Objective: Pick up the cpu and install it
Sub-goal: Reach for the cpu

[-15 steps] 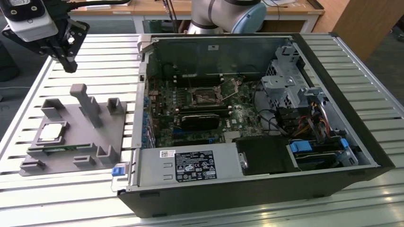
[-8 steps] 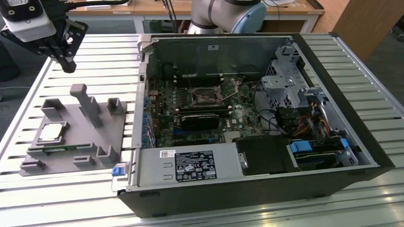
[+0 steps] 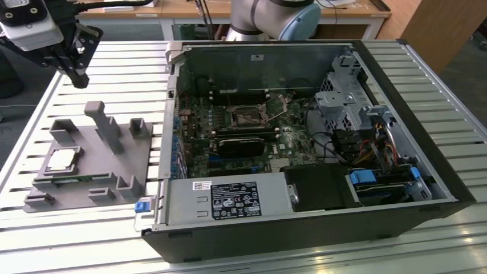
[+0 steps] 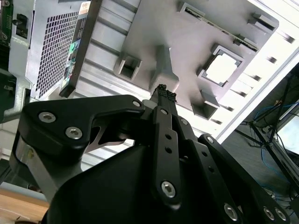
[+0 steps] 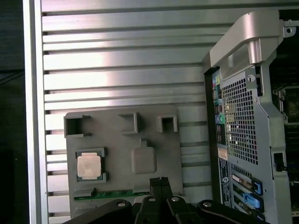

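One cpu (image 3: 63, 160), one tray (image 3: 93, 153), one computer case (image 3: 304, 240)

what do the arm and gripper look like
The gripper is black, with jointed linkage fingers fastened by silver screws, under a pale grey boxy body. The arm is silver-grey with a light blue joint cap.

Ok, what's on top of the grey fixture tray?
The cpu lies flat in a square recess of the grey fixture tray, with a green strip along one edge. The recess floor beneath the cpu is covered.
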